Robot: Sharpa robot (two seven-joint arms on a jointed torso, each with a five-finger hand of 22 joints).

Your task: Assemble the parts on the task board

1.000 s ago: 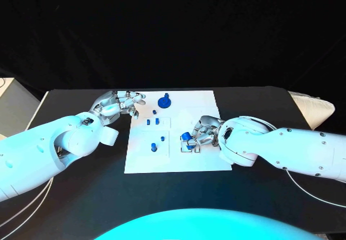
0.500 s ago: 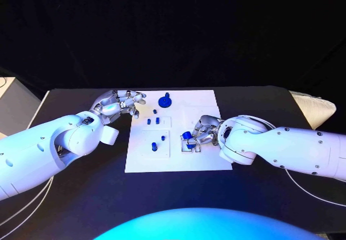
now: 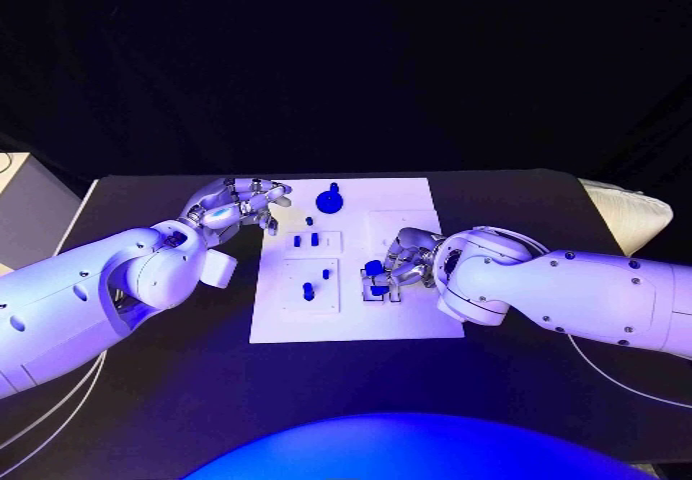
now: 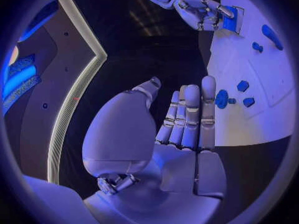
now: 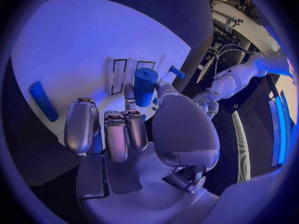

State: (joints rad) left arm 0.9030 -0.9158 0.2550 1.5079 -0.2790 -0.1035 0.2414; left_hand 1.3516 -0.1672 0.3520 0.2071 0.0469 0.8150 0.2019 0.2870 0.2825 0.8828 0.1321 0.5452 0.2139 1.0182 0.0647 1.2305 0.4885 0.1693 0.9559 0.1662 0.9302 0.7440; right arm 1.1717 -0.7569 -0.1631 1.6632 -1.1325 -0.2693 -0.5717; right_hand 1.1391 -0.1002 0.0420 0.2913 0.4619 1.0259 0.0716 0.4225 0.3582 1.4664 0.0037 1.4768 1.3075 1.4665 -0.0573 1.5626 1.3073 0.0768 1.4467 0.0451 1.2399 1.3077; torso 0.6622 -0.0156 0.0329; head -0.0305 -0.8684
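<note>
- At the left edge of the task board (image 3: 404, 215), my left hand (image 3: 234, 208) is hovering with nothing in it; my left wrist view is showing its fingers (image 4: 190, 114) straight, side by side and bare, beside the plate
- Just beyond those fingers, small blue parts are lying on the board: a round disc part (image 3: 329, 204) toward the far end, a pair of little pegs (image 3: 304, 241) nearer the middle, and a longer peg (image 3: 307, 292) further toward me
- Toward the right of the plate, my right hand (image 3: 404, 262) is gripping a blue cylinder (image 5: 145, 86), pinched between my thumb and a finger, upright over the outlined slots (image 5: 127, 74)
- Judging from this, I am working on the insertion step for this one cylinder; whether its lower end is already touching the board I cannot tell
- Next I am needing to line the cylinder up squarely with its slot and press it straight down, keeping it from tilting, before I am letting go
</note>
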